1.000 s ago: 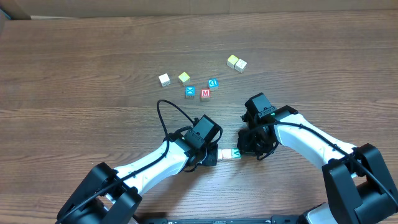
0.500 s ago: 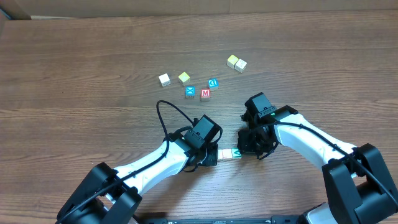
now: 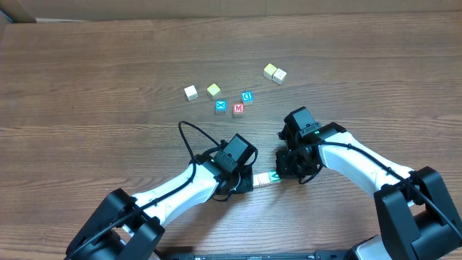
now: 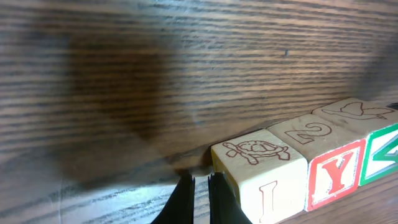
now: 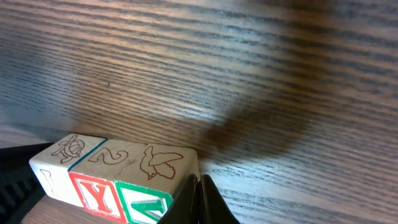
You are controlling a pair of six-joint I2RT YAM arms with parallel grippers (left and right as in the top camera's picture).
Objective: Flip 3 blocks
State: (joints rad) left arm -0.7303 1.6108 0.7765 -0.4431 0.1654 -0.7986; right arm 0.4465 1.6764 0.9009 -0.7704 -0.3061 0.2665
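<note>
Flanking row of blocks (image 3: 265,178) end-on | pressing left claw (image 4: 200,186) together beside turtle end | pressing right claw (image 5: 199,186) together beside duck end

So three blocks (image 5: 112,177) sit flush in a row at 7 o'clock on the wood table (image 5: 280,74): the pale block (image 5: 62,155) has a turtle on top, the red Y block (image 5: 96,196) a 2, and the green Z block (image 5: 146,208) a duck. At 6 o'clock the right gripper (image 5: 200,182), fingers pinched together, sits right against the duck end.
</note>
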